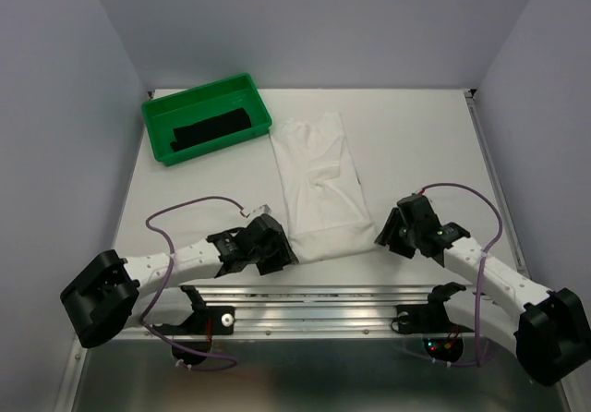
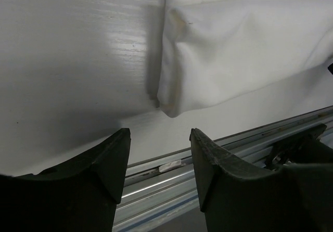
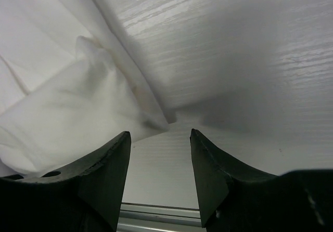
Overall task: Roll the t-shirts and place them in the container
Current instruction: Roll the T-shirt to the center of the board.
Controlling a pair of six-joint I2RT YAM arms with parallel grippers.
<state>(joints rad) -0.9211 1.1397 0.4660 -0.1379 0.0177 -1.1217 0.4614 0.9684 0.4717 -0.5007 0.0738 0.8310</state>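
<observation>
Two pincers point(image 1: 283, 248) point(image 1: 382, 235) parted, t-shirt point(image 1: 319, 186) hem between them

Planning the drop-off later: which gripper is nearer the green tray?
Left. The left gripper is at the near-left corner of the t-shirt, on the green tray side; the right gripper is at its near-right corner, farther off.

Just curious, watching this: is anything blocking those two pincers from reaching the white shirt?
Nothing visible does. The left pincer and right pincer sit open at the near corners of the t-shirt, with its hem in between.
</observation>
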